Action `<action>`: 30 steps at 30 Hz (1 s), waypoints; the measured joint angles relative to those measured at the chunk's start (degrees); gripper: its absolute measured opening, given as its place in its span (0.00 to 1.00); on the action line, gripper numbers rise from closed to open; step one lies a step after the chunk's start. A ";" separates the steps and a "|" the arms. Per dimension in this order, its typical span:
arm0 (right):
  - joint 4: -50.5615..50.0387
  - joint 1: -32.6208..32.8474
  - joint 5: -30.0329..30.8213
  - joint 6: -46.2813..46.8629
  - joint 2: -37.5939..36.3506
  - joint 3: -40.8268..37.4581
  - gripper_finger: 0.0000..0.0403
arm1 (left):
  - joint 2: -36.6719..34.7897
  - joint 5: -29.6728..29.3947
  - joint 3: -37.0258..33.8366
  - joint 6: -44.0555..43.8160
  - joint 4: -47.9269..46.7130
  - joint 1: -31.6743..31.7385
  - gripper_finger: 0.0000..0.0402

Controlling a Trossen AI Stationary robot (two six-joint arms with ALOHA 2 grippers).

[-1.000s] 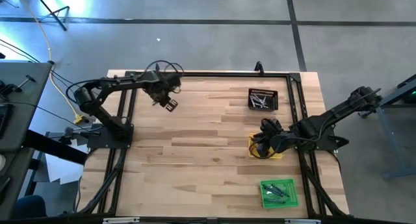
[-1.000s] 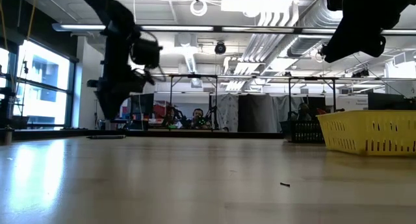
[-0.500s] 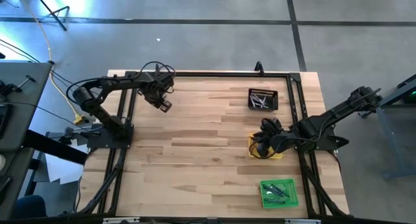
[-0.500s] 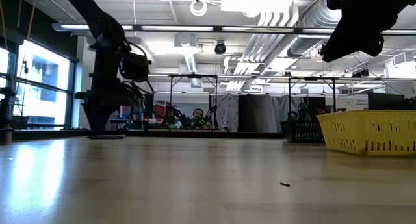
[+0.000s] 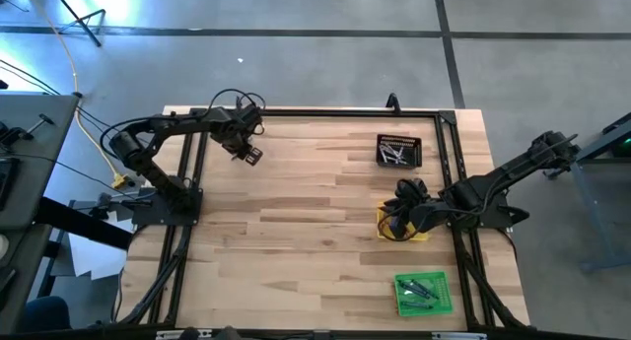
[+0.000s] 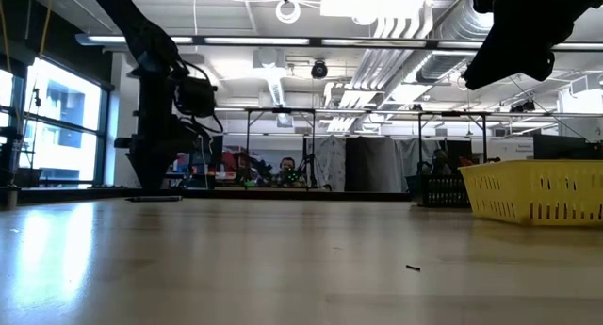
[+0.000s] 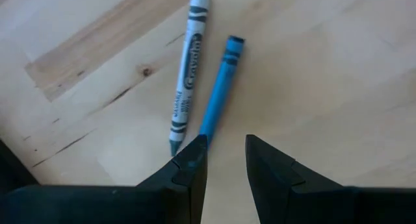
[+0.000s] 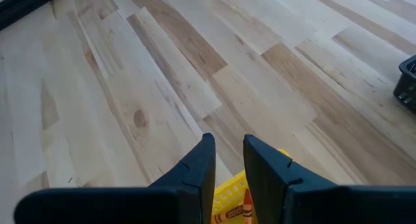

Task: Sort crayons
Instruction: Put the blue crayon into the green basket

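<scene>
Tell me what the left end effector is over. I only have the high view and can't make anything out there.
Observer: The left wrist view shows two crayons on the wood just ahead of the left end effector: a grey crayon and a blue crayon, side by side.
Operator: Holding either?
Observer: No. Its fingers are apart with nothing between them, and the blue crayon's near end lies by one fingertip.
Operator: Right side?
Observer: The right end effector is open above the yellow tray, and an orange crayon lies in the tray.
</scene>
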 joint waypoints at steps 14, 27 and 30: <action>0.01 0.00 0.02 0.00 0.01 0.00 0.19 | 0.00 1.95 0.00 0.89 0.24 1.63 0.23; 0.02 0.00 0.04 0.00 0.01 0.00 0.19 | 5.78 2.02 0.37 1.00 1.73 1.63 0.23; 0.04 0.00 0.07 -0.02 0.01 0.01 0.19 | 5.88 2.54 0.81 1.00 1.63 1.92 0.23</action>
